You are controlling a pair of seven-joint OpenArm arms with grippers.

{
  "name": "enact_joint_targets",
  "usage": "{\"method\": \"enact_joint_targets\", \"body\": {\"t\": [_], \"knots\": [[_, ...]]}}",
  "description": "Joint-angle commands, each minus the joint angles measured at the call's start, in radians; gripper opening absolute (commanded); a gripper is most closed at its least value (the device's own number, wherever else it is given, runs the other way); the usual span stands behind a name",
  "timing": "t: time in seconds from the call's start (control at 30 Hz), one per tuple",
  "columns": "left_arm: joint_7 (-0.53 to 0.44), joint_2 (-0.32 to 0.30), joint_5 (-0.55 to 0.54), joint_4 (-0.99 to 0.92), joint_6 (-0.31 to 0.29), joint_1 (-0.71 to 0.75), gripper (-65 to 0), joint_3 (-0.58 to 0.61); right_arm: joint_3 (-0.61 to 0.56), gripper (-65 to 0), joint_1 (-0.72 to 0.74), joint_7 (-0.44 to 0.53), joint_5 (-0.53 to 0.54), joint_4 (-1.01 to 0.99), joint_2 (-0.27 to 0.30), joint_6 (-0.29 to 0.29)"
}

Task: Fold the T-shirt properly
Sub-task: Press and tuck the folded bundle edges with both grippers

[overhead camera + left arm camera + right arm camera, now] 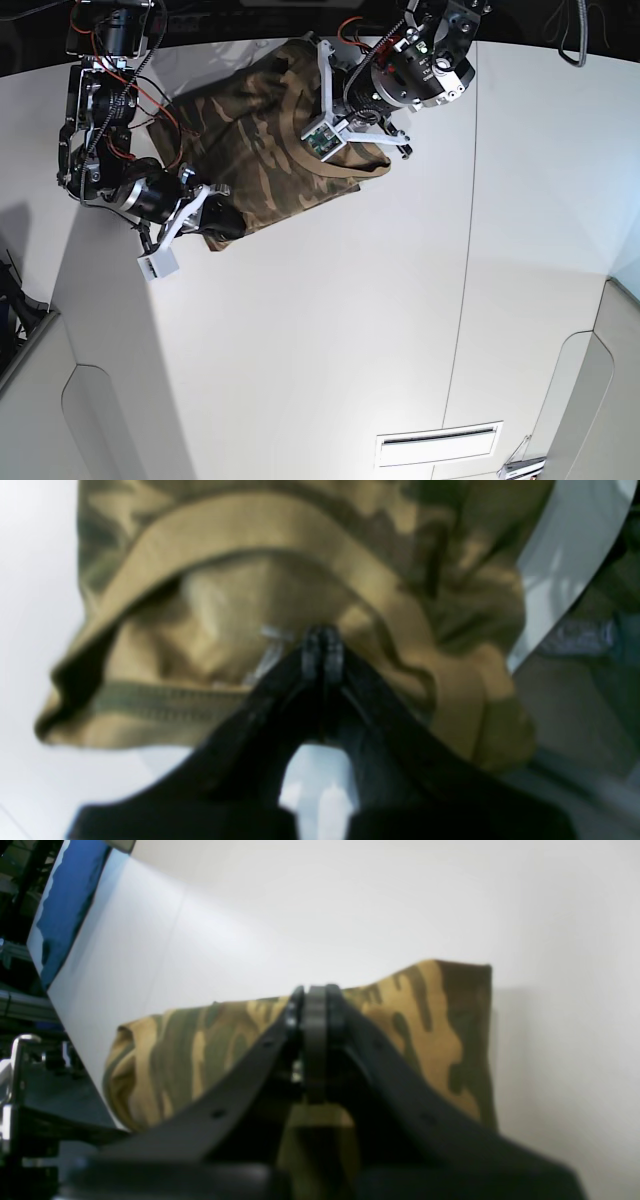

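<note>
A: What did the T-shirt (265,140) look like?

B: Soft camouflage cloth in brown, tan and olive, bunched into a rough slab on the white table (330,330), its long axis running diagonally from the table's far edge toward the near left.

A: And the collar?

B: The base and left wrist views showed it: a tan ribbed band (280,530) curving over the opening, with a small pale label (272,640) just beside the left gripper (323,647), whose black jaws were clenched together at the neck.

A: The right gripper (315,1012)?

B: Also pressed closed, at the shirt's near-left edge; whether cloth was pinched, I couldn't tell
</note>
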Motion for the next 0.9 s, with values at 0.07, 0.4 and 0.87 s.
{"method": "enact_joint_targets", "body": {"t": [0.07, 0.4, 0.87], "knots": [[-0.054, -0.019, 0.087, 0.021, 0.005, 0.024, -65.0, -0.001, 0.002, -65.0, 0.017, 0.020, 0.022, 0.014, 0.003, 0.007], [-0.105, -0.078, 0.174, 0.056, 0.135, 0.023, -65.0, -0.001, 0.003, -65.0, 0.016, 0.046, 0.003, 0.014, 0.031, 0.007], [-0.154, -0.056, -0.132, 0.124, -0.021, 0.036, -65.0, 0.049, 0.002, -65.0, 0.071, 0.173, -0.082, 0.014, 0.023, 0.007]]}}
